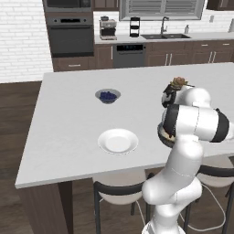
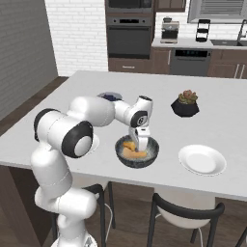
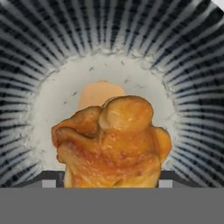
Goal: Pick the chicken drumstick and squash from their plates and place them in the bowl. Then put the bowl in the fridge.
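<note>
The dark ribbed bowl (image 2: 150,158) stands near the counter's front edge, and its wall (image 3: 39,48) rings the hand view. My gripper (image 2: 141,144) reaches down into it, with its jaws closed against the sides of the golden-brown chicken drumstick (image 3: 113,140). The pale orange squash (image 3: 98,94) lies on the bowl's speckled floor behind the drumstick. One empty white plate (image 2: 202,160) sits right of the bowl. The other empty plate (image 1: 118,140) lies to its left. My arm hides most of the bowl (image 1: 161,135) in the left base view. The fridge is out of view.
A small blueberry bowl (image 1: 108,96) stands farther back on the grey counter (image 1: 68,119). A black plant pot (image 2: 185,106) sits behind the bowl to the right. Stools (image 2: 185,212) are tucked under the front edge. Oven, sink and cabinets line the far wall.
</note>
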